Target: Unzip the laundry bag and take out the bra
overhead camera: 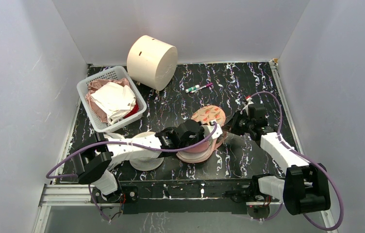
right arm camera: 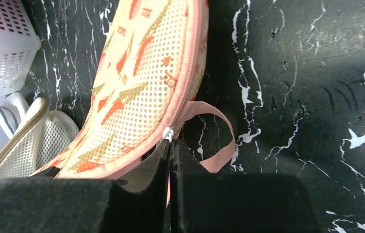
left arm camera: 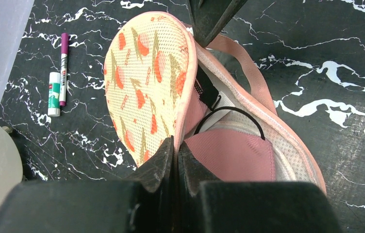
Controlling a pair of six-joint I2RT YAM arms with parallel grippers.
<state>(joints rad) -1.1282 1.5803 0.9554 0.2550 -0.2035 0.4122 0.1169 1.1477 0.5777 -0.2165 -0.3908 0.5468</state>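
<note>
The laundry bag lies mid-table, unzipped, its patterned upper flap lifted on edge. Inside it, the bra shows as a dusty-pink cup with a black strap over pale lining. My left gripper is shut on the pink trim at the near edge of the flap. My right gripper is shut at the white zip pull, with a pink sliver between its fingers, beside the pink loop strap. Seen from above, the left gripper and right gripper meet at the bag's right side.
A white basket of clothes stands at the back left, with a cream cylinder behind it. Two markers lie at the back. A white mesh bag rests under my left arm. Grey walls close in three sides.
</note>
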